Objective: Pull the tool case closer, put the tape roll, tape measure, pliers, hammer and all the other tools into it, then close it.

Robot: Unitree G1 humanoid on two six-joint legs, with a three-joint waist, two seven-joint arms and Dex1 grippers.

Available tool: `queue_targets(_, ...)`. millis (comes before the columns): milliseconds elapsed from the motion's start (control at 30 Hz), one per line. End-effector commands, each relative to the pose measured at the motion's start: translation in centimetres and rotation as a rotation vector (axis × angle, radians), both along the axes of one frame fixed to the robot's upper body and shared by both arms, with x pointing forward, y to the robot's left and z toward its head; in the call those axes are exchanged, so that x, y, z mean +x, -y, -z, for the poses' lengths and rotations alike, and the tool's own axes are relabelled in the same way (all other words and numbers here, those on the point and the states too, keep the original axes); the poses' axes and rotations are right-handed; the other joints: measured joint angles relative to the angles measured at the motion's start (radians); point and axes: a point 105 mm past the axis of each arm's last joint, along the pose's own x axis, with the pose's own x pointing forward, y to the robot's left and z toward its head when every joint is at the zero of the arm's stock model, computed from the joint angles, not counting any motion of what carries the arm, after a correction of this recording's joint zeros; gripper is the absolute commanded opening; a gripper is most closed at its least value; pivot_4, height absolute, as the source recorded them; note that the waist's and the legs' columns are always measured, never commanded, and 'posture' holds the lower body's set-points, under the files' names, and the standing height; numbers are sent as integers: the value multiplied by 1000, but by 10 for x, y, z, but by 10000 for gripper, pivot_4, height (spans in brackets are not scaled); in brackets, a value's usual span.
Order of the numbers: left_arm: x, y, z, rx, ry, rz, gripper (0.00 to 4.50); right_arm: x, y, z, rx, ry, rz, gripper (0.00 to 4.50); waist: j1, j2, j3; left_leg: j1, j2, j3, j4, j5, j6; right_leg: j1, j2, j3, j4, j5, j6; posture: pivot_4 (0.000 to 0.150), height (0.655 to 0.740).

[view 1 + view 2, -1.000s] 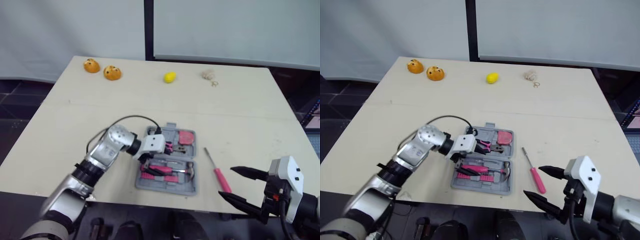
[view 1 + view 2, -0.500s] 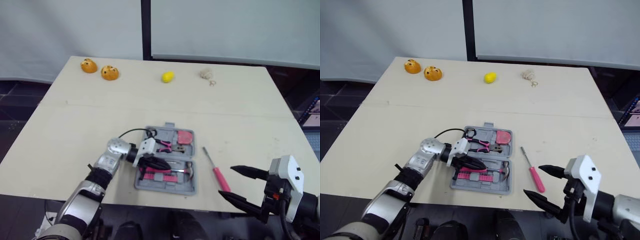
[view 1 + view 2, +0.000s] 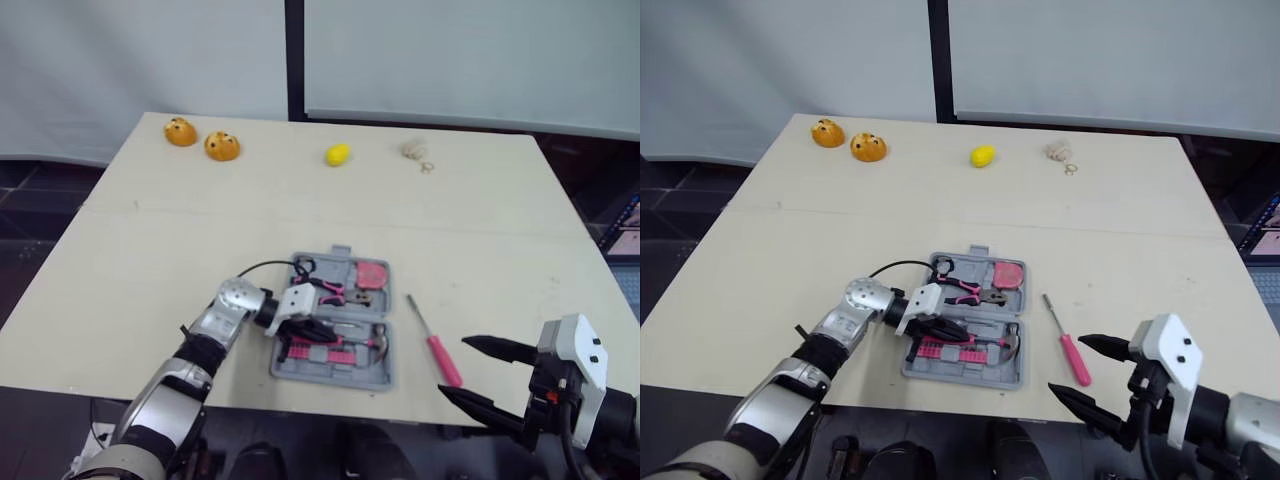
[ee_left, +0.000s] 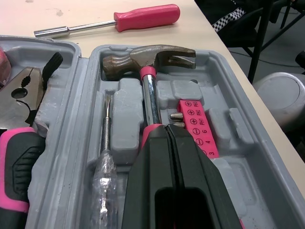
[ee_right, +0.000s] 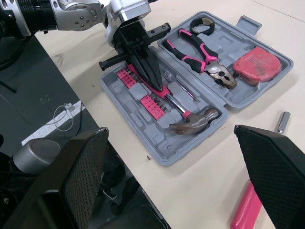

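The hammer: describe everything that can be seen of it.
The hammer is small, with a dull brownish metal head forked at one end, a shiny chrome shaft and a pink collar and grip. It lies flat in a moulded recess of the open grey tool case, in the half nearer the robot, head toward the robot's right. The left claw, shut, lies over the grip and hides most of it. A pink bit holder sits alongside the shaft.

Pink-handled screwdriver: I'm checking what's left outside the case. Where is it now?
In the head views the screwdriver lies on the table just right of the open tool case, between it and the right gripper, near the front edge.
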Motion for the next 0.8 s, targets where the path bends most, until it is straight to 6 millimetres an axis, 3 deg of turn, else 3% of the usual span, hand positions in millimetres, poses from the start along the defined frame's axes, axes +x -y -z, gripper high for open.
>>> queue_targets(33,-2,-10,32,191,-6,-17,309,0,1,-7,1,35,7,45000,2,-1,-1,0,0,0,0,0,0,0,0,0,0,0,0,1500,7400)
queue_targets(233,-12,-22,56,346,21,31,309,0,2,-6,-4,35,13,45000,0,2,-18,6,1,-2,-3,-7,8,14,0,-3,-10,0,-1,1500,7400)
queue_targets(333,-14,-22,57,345,17,34,309,0,3,-5,-7,34,19,45000,0,2,-26,9,1,-4,-3,-9,9,19,-2,-5,-12,-5,-9,1500,7400)
queue_targets(800,-18,-36,76,479,104,96,309,1,6,-2,-26,25,26,45000,0,3,-36,9,2,-5,-4,-10,8,19,-2,-8,-13,-6,-11,1500,7400)
